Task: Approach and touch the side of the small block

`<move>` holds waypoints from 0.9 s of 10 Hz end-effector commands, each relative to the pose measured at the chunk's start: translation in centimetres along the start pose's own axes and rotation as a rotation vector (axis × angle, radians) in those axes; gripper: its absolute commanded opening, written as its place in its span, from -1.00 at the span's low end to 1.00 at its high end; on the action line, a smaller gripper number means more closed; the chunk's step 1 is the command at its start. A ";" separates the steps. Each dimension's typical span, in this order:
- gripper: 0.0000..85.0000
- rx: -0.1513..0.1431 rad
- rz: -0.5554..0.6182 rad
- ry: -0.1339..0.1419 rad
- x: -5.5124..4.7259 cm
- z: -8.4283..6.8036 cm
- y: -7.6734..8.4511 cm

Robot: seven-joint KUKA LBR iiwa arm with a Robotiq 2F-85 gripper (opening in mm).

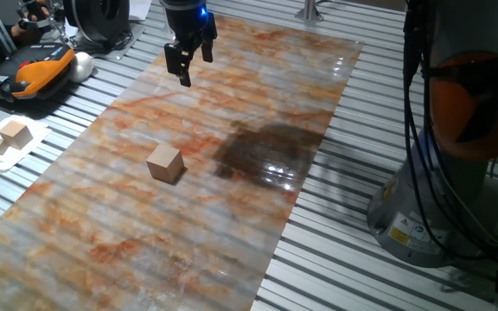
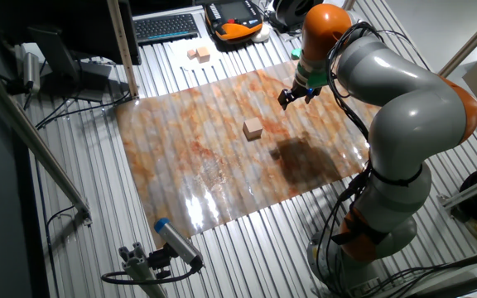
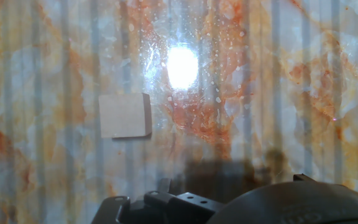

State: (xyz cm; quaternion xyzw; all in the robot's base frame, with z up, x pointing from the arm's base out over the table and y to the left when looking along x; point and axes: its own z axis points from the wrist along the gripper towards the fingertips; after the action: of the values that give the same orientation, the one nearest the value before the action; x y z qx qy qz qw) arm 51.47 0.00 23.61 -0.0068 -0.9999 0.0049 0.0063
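Now I hold my seemingly spread gripper [image 1: 190, 62] still, high above the mat and away from the small block [image 1: 164, 162].

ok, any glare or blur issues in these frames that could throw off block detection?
Hand view: a bright white glare spot sits just right of the small light tan wooden cube, and the whole frame looks hazy. One fixed view: sheen along the dark patch on the marbled mat, cube sharp. The other fixed view: reflections near the mat's front edge.
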 end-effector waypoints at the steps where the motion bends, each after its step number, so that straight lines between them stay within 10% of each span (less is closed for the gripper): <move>1: -1.00 0.004 0.026 0.096 0.0 0.0 0.1; 9: -1.00 0.002 0.040 0.054 0.4 0.0 0.0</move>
State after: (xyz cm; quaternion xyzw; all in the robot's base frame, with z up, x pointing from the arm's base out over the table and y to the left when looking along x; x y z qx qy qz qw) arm 51.11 0.06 23.64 -0.0266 -0.9991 0.0059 0.0334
